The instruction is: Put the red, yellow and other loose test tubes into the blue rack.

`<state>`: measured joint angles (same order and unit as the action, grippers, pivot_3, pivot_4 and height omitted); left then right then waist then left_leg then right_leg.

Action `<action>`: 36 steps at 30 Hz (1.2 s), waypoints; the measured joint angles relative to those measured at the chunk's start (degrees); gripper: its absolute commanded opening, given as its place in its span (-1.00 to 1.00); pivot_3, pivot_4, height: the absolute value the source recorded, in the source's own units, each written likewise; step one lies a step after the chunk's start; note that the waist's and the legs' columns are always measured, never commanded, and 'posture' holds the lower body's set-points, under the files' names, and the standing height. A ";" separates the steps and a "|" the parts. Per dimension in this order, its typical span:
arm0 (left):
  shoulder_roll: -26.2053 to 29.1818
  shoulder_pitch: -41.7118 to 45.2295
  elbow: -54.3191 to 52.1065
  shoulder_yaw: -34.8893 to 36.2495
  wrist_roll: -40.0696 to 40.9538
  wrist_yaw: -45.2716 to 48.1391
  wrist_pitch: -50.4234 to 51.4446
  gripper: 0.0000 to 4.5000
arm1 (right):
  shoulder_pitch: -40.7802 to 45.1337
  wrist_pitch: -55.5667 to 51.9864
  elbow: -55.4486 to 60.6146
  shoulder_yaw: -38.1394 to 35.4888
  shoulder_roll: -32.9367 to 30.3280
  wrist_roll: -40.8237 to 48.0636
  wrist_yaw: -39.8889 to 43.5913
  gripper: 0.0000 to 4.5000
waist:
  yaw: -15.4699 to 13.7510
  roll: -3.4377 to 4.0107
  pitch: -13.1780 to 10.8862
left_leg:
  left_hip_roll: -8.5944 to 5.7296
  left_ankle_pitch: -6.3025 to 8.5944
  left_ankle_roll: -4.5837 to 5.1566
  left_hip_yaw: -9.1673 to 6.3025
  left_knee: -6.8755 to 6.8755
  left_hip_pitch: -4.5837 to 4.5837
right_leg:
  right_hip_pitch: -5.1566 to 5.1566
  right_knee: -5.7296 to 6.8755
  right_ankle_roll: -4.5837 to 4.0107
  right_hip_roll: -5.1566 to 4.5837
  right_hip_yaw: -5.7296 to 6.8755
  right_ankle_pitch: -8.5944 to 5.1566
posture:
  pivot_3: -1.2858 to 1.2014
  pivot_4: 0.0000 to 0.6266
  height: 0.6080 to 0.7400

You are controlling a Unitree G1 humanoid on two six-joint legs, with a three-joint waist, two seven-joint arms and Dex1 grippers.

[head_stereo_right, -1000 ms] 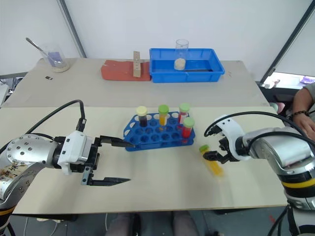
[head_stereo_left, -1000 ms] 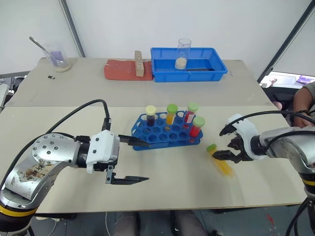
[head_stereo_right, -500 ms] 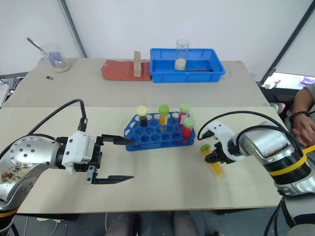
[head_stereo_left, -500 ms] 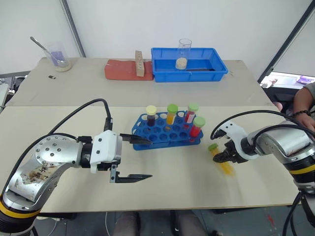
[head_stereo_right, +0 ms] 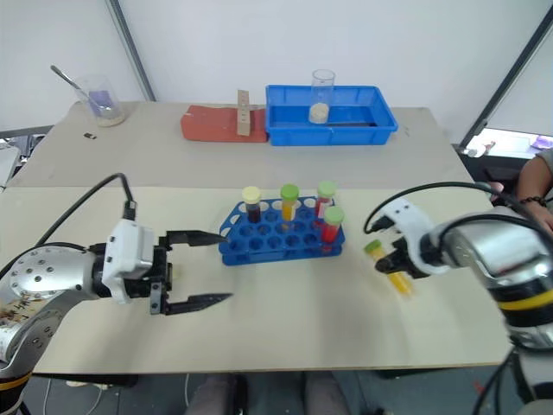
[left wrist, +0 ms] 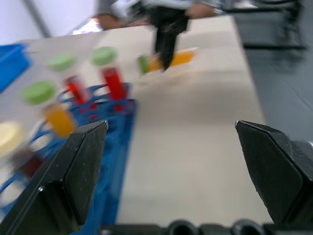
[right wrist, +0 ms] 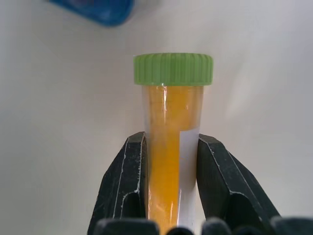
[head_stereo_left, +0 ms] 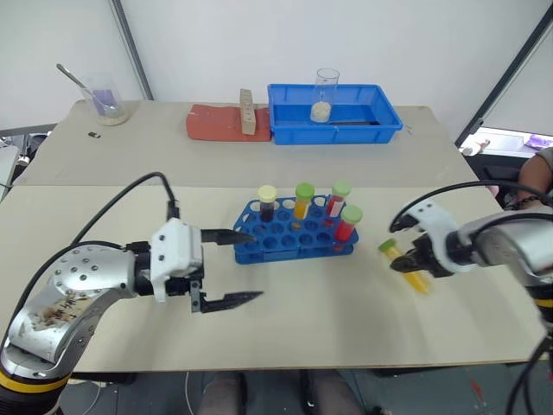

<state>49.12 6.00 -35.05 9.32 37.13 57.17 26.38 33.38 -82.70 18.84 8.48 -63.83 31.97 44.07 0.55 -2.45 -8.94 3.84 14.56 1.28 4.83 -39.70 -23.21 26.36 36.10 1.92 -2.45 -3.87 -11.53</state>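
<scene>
The right tool (head_stereo_left: 413, 259) is clamped on a yellow-orange test tube (right wrist: 171, 147) with a green cap; the two black fingers (right wrist: 126, 188) press on either side of the tube's body below the cap, and the tube lies tilted in the grip, cap toward the blue rack (head_stereo_left: 289, 238), just above the bench (head_stereo_left: 328, 328). It is held to the right of the rack, near it but apart from it. The rack stands on the near bench in the middle, and four capped tubes stand upright in it: a dark red-brown tube (head_stereo_left: 266, 203) with a pale yellow cap at the back left, an orange tube (head_stereo_left: 301, 201) with a green cap next to it, and two red tubes (head_stereo_left: 345, 223) with green caps at the right end. The left tool (head_stereo_left: 229, 268) hangs to the left of the rack with its jaws spread wide and nothing between them; its upper finger points at the rack's left end, close to it. On the far bench sit a larger blue tray (head_stereo_left: 333, 114) with a clear beaker (head_stereo_left: 324, 93) in it, a red pad (head_stereo_left: 214, 123) and a glass with a spoon (head_stereo_left: 102, 97).
</scene>
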 measured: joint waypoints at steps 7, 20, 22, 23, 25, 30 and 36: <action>0.15 -3.87 5.05 4.28 -0.93 2.86 -2.85 1.00 | -13.51 9.92 16.16 -15.09 6.45 9.29 5.45 -0.56 | 0.33 0.00 0.00 | 0.02 0.07 0.10 -0.01 -0.04 0.06 | -0.03 0.07 0.06 0.03 0.03 -0.01 | 0.03 -0.52 0.48; 0.94 -0.11 7.46 4.98 -0.33 5.48 -3.70 1.00 | -11.78 35.79 15.57 -10.69 44.28 3.65 -15.14 -0.56 | 0.26 -0.14 0.04 | 0.05 -0.14 -0.23 0.04 -0.10 0.07 | -0.06 0.10 -0.25 0.02 0.02 0.13 | 0.03 -0.52 0.48; 0.96 0.23 7.46 4.88 0.08 5.47 -3.31 1.00 | -12.75 41.49 12.98 -8.40 45.76 -0.87 -16.39 -0.56 | 0.29 -0.14 0.05 | 0.03 -0.14 -0.23 0.05 -0.10 0.04 | -0.05 0.09 -0.48 0.01 0.02 0.28 | 0.03 -0.52 0.48; 0.96 0.48 7.45 4.69 0.22 5.46 -2.92 1.00 | -13.48 44.37 11.64 -7.26 46.87 -3.10 -16.95 -0.56 | 0.31 -0.14 0.05 | 0.03 -0.14 -0.23 0.05 -0.07 0.02 | -0.05 0.07 -0.48 0.01 0.02 0.30 | 0.03 -0.52 0.48; 0.96 0.71 7.44 4.35 0.31 5.44 -2.42 1.00 | -14.71 48.40 9.60 -5.06 48.32 -6.12 -17.48 -0.56 | 0.31 -0.14 0.05 | 0.03 -0.13 -0.22 0.05 -0.03 0.02 | -0.03 0.09 -0.46 0.02 0.02 0.31 | 0.03 -0.52 0.48; 0.96 1.52 7.34 4.14 0.70 5.42 -2.26 1.00 | -17.98 55.20 5.92 -2.16 50.80 -10.38 -18.42 -0.56 | 0.33 -0.14 0.05 | 0.04 -0.14 -0.23 0.04 -0.03 0.04 | -0.02 0.13 -0.55 0.04 0.02 0.23 | 0.03 -0.52 0.48; 0.96 2.69 7.30 3.29 1.17 5.38 -2.16 1.00 | -19.00 62.34 1.09 -1.96 52.68 -14.05 -19.66 -0.56 | 0.39 -0.13 0.04 | 0.04 -0.17 -0.28 0.05 -0.11 0.11 | -0.06 0.15 -0.28 0.03 0.02 0.13 | 0.03 -0.52 0.48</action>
<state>50.08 8.68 -27.75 12.61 38.31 62.55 24.22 14.38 -20.36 19.93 6.52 -11.16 17.92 24.42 0.94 -2.58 -8.89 3.88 14.39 1.00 4.88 -39.81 -23.11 26.30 36.25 1.65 -2.42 -3.85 -11.40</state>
